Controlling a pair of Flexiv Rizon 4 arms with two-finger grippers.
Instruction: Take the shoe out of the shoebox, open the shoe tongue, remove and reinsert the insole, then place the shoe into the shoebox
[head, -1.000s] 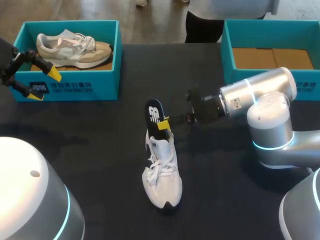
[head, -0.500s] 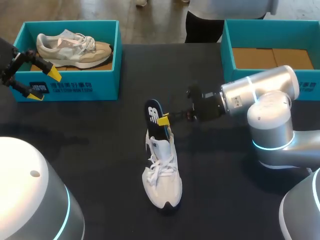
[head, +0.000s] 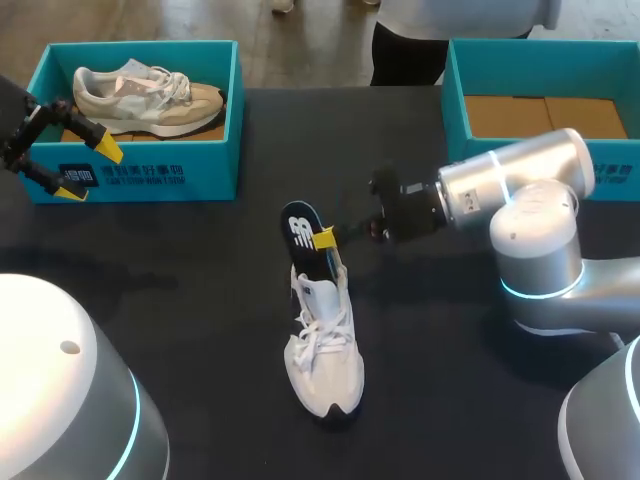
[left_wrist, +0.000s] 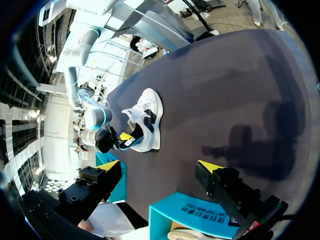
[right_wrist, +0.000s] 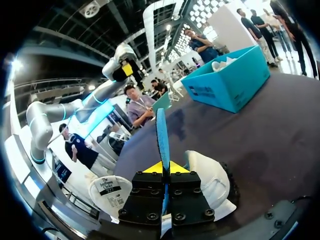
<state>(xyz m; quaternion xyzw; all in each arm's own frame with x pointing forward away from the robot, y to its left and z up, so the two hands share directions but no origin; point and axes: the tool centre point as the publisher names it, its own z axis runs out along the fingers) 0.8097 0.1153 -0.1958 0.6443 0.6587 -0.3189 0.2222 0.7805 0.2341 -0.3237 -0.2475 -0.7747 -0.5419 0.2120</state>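
The white shoe (head: 325, 350) stands out of its box in the middle of the tabletop, toe toward the near edge, so I judge the first step done. The dark insole (head: 303, 230) rises from its heel opening, mostly out, and my right tool (head: 325, 238) is clamped on its edge. I can't tell whether it is coming out or going back in. Re-seating it and boxing the shoe remain. Toward the far-left corner, my left tool (head: 88, 170) hangs spread apart and empty beside the left shoebox (head: 140, 178), which holds a second shoe (head: 145, 95). The right shoebox (head: 452, 105) at the far-right corner holds no shoe.
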